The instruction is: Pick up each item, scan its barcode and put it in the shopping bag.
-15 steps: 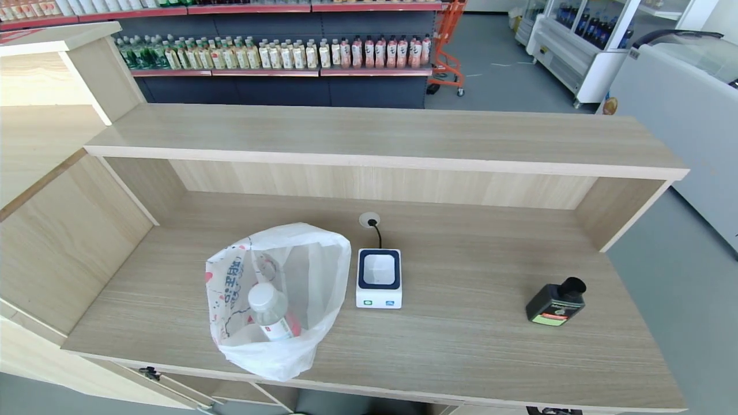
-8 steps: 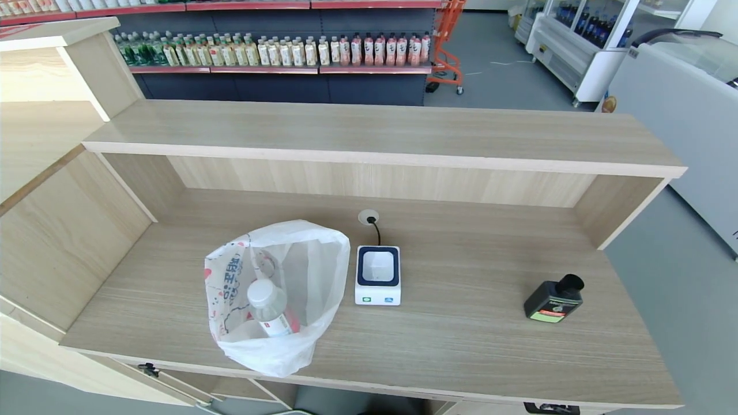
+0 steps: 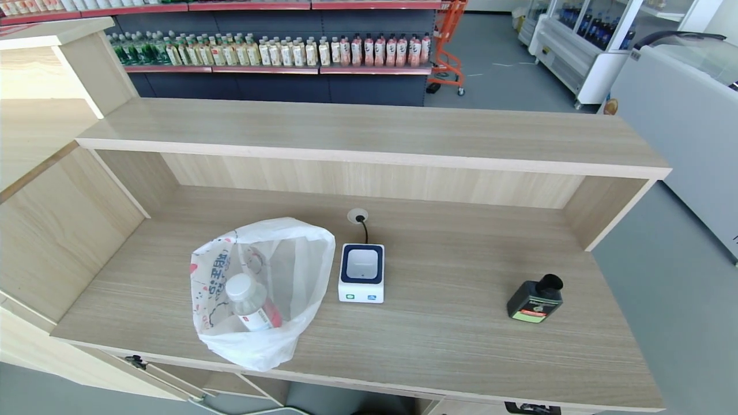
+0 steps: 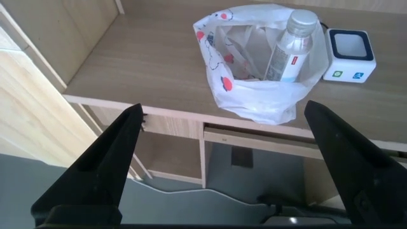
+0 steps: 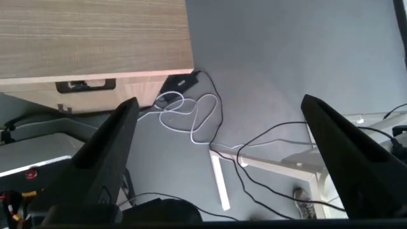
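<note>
A white plastic shopping bag stands open near the counter's front edge, left of centre, with a clear bottle with a white cap leaning inside. The same shopping bag and bottle lie ahead of my left gripper, which hangs open above and in front of the counter edge. A white barcode scanner sits just right of the bag. A small dark bottle with a black cap lies on the counter's right side. My right gripper is open, high over the grey floor beside the counter's corner.
The wooden counter has a raised back shelf and side walls. A cable runs from the scanner to a grommet hole. Store shelves of bottles and freezers stand behind. Loose cables lie on the floor.
The whole head view has shifted, so the camera moved; bag, scanner and dark bottle keep their places on the counter.
</note>
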